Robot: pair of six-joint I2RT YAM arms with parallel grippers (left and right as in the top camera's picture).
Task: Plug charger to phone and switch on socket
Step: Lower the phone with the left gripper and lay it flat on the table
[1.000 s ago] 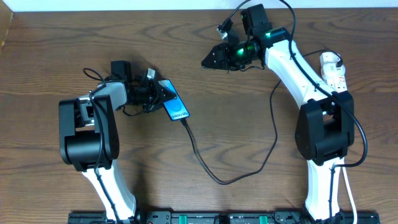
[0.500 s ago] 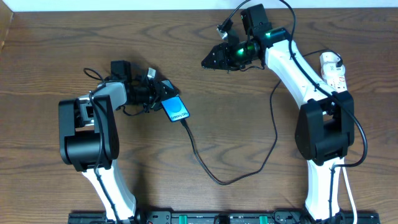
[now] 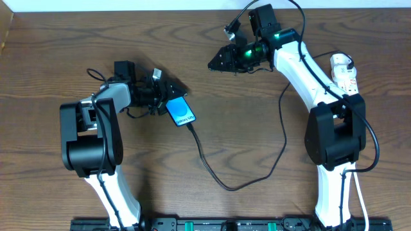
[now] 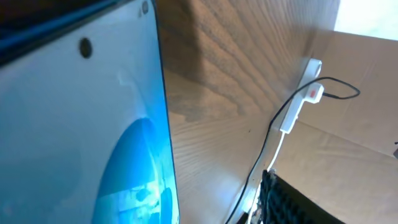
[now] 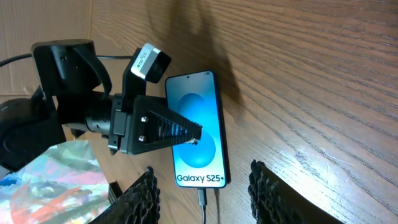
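Note:
The phone (image 3: 181,112) lies on the wooden table, its blue screen up, reading "Galaxy S25+" in the right wrist view (image 5: 196,127). The charger (image 3: 225,185), a thin black cable, is plugged into the phone's lower end (image 5: 203,198) and loops right toward the socket (image 3: 343,72), a white strip at the far right. My left gripper (image 3: 170,90) stands open at the phone's upper end, one finger (image 5: 165,127) over the screen edge. My right gripper (image 3: 221,61) hangs open and empty above the table, looking down on the phone.
The socket (image 4: 297,107) with a red switch mark lies against a brown cardboard wall (image 4: 354,137). A crumpled shiny wrapper (image 5: 53,171) sits behind the left arm. The socket's white cord (image 3: 361,202) trails down past the right arm's base.
My left gripper's jaws have spread apart and let go of the phone, which has settled slightly lower on the table. The right arm has not moved.

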